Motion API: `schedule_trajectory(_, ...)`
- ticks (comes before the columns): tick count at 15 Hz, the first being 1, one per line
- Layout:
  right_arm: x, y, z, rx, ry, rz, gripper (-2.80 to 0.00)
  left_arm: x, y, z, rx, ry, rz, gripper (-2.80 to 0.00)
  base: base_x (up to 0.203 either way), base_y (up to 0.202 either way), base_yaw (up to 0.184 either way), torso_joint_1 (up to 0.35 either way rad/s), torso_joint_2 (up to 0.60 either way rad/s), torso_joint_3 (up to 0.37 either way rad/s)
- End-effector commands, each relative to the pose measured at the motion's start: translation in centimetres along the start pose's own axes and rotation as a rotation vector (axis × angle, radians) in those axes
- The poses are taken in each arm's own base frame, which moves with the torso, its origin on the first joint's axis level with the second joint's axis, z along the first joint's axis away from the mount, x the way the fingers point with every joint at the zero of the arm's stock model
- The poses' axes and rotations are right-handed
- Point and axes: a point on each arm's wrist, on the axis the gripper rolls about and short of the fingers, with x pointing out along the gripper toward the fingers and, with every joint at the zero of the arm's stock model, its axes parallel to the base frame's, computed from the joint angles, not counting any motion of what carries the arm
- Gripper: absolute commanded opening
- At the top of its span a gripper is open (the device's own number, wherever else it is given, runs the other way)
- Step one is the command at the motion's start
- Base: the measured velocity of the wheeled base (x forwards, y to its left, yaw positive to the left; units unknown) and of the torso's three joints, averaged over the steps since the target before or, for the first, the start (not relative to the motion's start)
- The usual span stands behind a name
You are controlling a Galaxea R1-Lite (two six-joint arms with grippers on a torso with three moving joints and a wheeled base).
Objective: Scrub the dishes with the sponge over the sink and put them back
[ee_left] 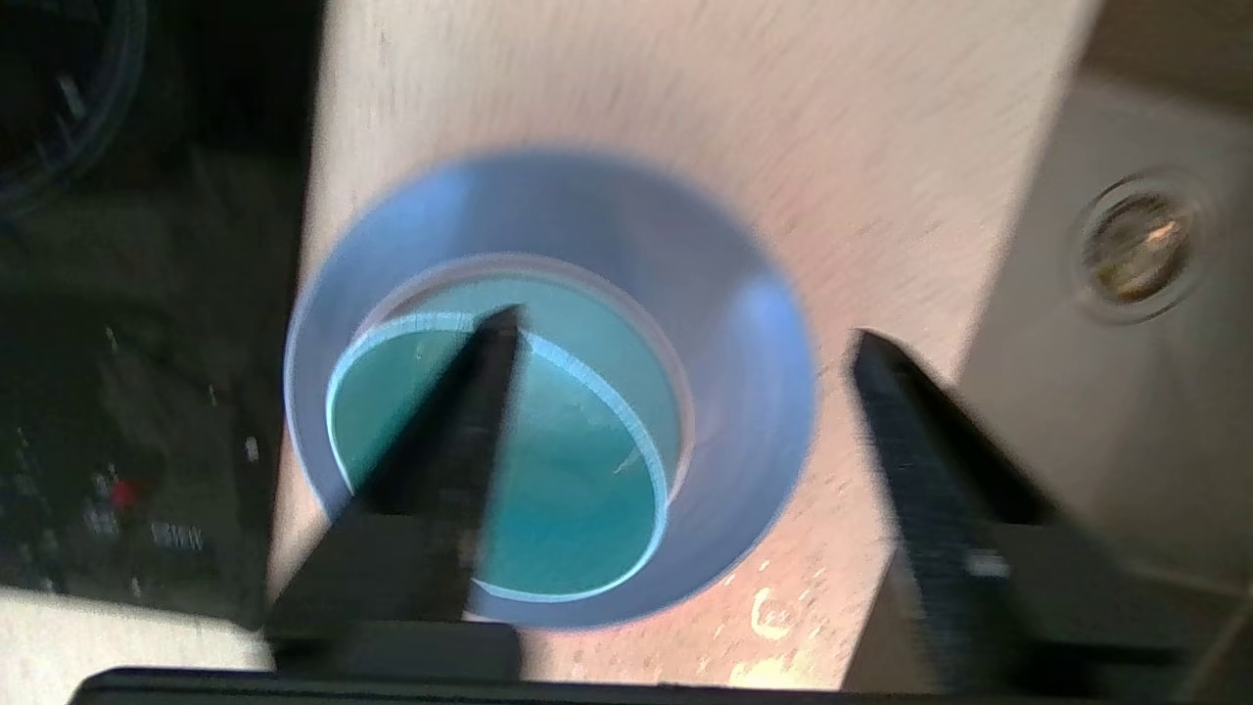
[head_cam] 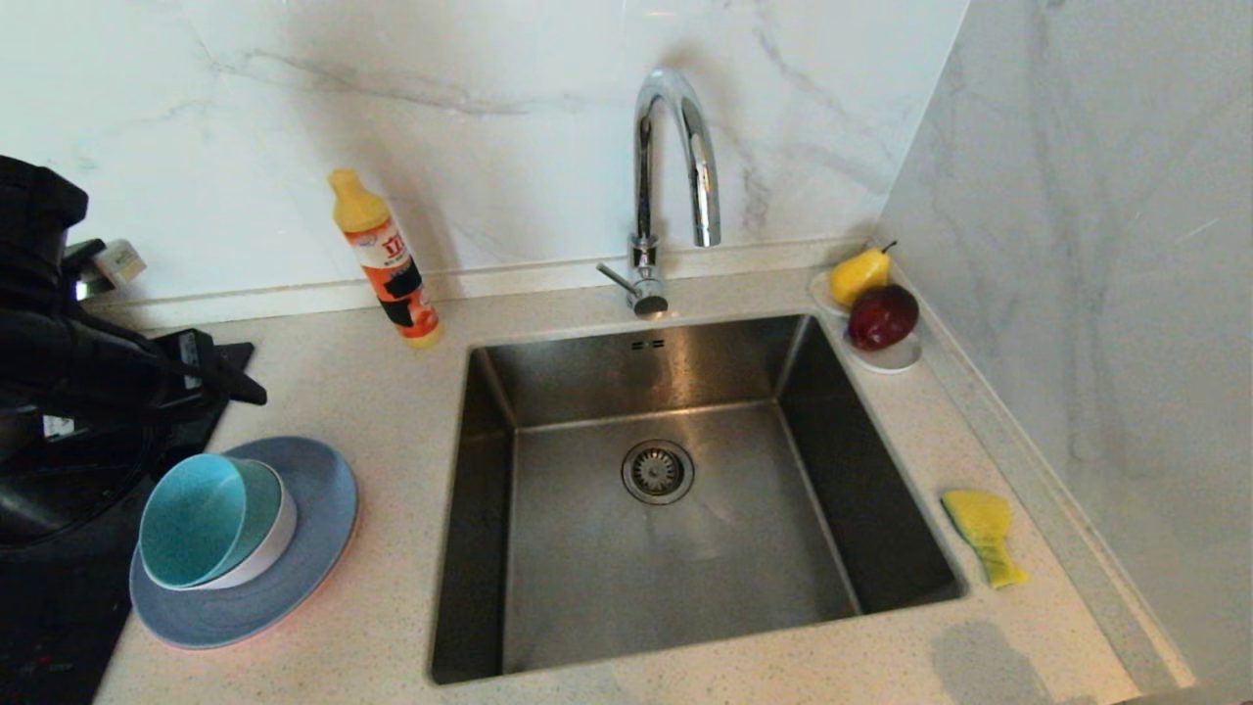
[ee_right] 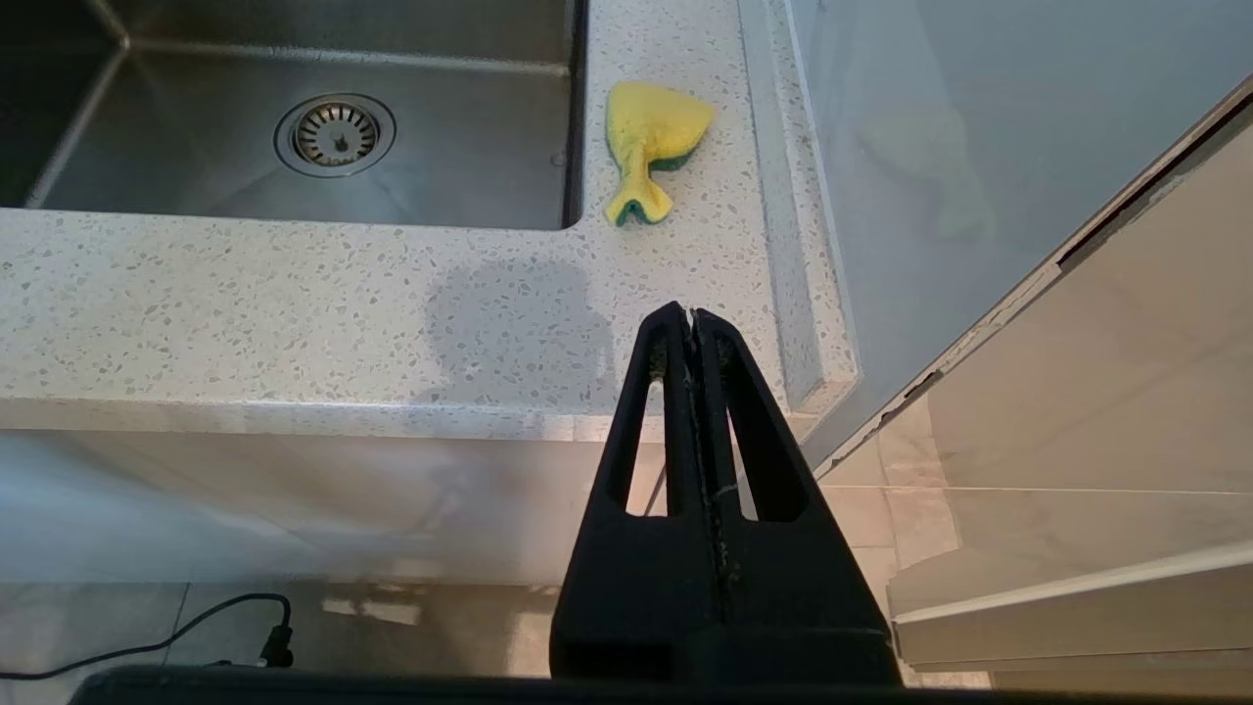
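Stacked dishes point(head_cam: 245, 543) are sitting nearest on the counter point(head_cam: 392, 421), left of the sink point(head_cam: 656, 490): a teal bowl point(head_cam: 196, 519) tilting inside a white bowl point(head_cam: 279, 539) on a blue plate point(head_cam: 313, 509). Above them the left hand point(ee_left: 675, 338) is hovering with fingers spread, grasping nothing. Off the counter's front edge, the right hand point(ee_right: 690, 315) is hanging clenched, empty. Right of the sink, the sponge point(head_cam: 984, 534) is lying on the counter.

dishes point(head_cam: 245, 548) left of sink point(head_cam: 675, 490), sponge point(head_cam: 984, 534) right

Teal bowl point(head_cam: 196, 519) nested tilted in white bowl point(head_cam: 269, 548) on blue plate point(head_cam: 313, 548), crumpled yellow sponge point(head_cam: 984, 534) right of steel sink point(head_cam: 675, 548)
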Motion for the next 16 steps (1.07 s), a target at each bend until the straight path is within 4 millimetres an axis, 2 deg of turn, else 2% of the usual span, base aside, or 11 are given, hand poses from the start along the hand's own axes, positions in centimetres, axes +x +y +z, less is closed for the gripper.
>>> schedule_trajectory(1, 0.0, 0.0, 0.0, -0.001, 0.001, 0.000, -2.80, -1.9, -0.2, 0.8, 0.008, -0.102, -0.024, -2.80, 0.000, 0.000, 0.000, 0.000, 0.00, 0.000)
schedule_trajectory(5, 0.0, 0.0, 0.0, -0.001, 0.001, 0.000, -2.80, -2.7, -1.2, 4.2, 0.070, -0.458, -0.164, -2.80, 0.000, 0.000, 0.000, 0.000, 0.00, 0.000)
schedule_trajectory(7, 0.0, 0.0, 0.0, -0.001, 0.001, 0.000, -2.80, -3.8, -2.0, 4.2, 0.194, -0.514, -0.365, -2.80, 0.000, 0.000, 0.000, 0.000, 0.00, 0.000)
schedule_trajectory(9, 0.0, 0.0, 0.0, -0.001, 0.001, 0.000, -2.80, -6.1, -2.4, 3.1, 0.296, -0.556, -0.463, -2.80, 0.000, 0.000, 0.000, 0.000, 0.00, 0.000)
schedule_trajectory(12, 0.0, 0.0, 0.0, -0.001, 0.001, 0.000, -2.80, -12.1, -1.5, -1.7, 0.395, -0.641, -0.524, -2.80, 0.000, 0.000, 0.000, 0.000, 0.00, 0.000)
schedule_trajectory(14, 0.0, 0.0, 0.0, -0.001, 0.001, 0.001, -2.80, -16.2, -0.5, -6.2, 0.435, -0.719, -0.551, -2.80, 0.000, 0.000, 0.000, 0.000, 0.00, 0.000)
schedule_trajectory(16, 0.0, 0.0, 0.0, -0.001, 0.001, 0.001, -2.80, -19.3, 0.6, -11.3, 0.456, -0.794, -0.568, -2.80, 0.000, 0.000, 0.000, 0.000, 0.00, 0.000)
